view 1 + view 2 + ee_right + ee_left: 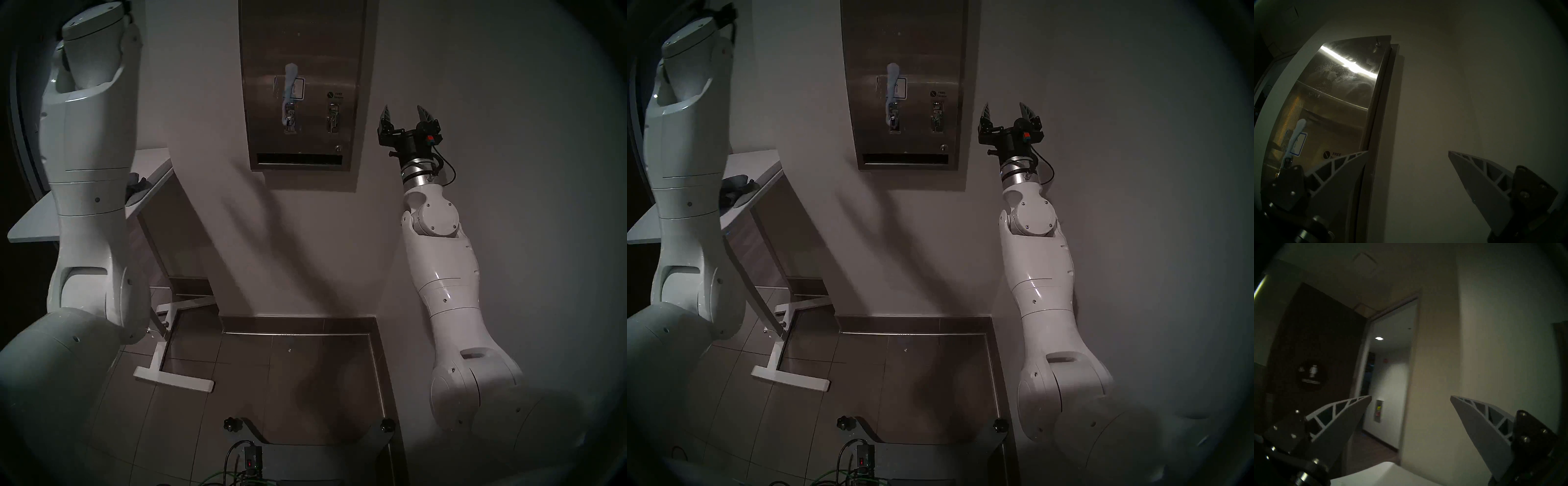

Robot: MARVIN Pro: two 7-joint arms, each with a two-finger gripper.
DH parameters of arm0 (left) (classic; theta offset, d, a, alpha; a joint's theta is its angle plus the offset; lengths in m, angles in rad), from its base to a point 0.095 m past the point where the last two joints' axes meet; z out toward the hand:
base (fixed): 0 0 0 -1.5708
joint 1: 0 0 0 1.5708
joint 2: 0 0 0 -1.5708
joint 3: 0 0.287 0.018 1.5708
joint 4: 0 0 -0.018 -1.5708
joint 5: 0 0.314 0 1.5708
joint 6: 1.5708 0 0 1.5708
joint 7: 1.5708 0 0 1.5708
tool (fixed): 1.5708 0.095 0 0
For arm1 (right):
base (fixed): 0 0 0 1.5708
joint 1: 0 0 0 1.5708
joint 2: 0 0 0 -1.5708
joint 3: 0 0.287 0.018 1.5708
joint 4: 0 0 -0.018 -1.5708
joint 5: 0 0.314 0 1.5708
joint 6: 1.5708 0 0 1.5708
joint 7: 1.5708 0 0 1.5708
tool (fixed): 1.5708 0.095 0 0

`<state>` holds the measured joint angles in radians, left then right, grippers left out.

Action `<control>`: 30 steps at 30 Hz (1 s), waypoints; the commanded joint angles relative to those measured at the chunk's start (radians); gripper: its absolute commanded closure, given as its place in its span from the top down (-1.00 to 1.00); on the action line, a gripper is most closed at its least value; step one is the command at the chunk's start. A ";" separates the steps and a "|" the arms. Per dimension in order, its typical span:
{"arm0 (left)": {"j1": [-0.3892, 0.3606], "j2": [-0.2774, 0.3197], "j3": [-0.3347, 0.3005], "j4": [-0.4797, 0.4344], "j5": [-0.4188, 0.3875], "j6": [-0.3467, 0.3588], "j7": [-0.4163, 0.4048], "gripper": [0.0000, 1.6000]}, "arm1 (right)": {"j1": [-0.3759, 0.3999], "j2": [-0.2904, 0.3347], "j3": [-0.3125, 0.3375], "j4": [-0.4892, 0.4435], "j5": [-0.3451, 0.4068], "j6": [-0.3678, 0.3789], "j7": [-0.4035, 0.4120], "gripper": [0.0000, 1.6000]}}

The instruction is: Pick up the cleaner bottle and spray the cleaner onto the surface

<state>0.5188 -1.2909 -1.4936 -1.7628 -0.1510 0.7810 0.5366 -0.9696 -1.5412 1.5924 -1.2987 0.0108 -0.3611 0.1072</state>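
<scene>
The dispenser [302, 85] hangs on the wall at the 12 o'clock edge of both head views, a brushed-steel front with a dark slot [298, 159] along its bottom. A whitish foam streak [290, 91] runs down its left half, from above the blue-edged sticker [298, 88], across it, and onto the left knob [289, 118]. The right knob [333, 118] sits beside it, bare. Fine droplets and a smear show on the upper panel in the right wrist view, under a bright reflected strip. No bottle can be seen in any view.

The right claw [409, 113] stands at about 3 o'clock from the knobs, off the dispenser's right edge and in front of bare wall, pointing up. Its jaws are wide apart with nothing between them. In its own wrist view the foam [1294, 135] lies at 9 o'clock, and the dispenser edge runs behind the left finger [1349, 169].

The left claw [1411, 396] is out of the head views' sight; only its arm [88, 135] rises at 9 to 10 o'clock, well apart from the dispenser. Its wrist view shows the jaws wide and empty, facing a doorway [1390, 378] and a dark door with a restroom sign [1311, 375].

A white table [30, 224] at 9 o'clock carries a dark crumpled cloth [137, 185].
</scene>
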 commanded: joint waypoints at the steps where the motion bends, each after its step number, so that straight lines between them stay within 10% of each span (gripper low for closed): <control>1: 0.021 -0.109 0.114 -0.042 -0.089 -0.015 -0.069 1.00 | -0.005 -0.004 -0.003 -0.105 -0.022 0.052 -0.021 1.00; 30: 0.526 -0.135 0.091 -0.351 -0.185 0.059 0.139 1.00 | -0.117 -0.030 -0.022 -0.397 -0.122 0.488 -0.118 1.00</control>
<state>0.9318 -1.3932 -1.3765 -2.0016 -0.3319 0.8840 0.6244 -1.0835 -1.5683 1.5733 -1.5931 -0.0900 0.0505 0.0069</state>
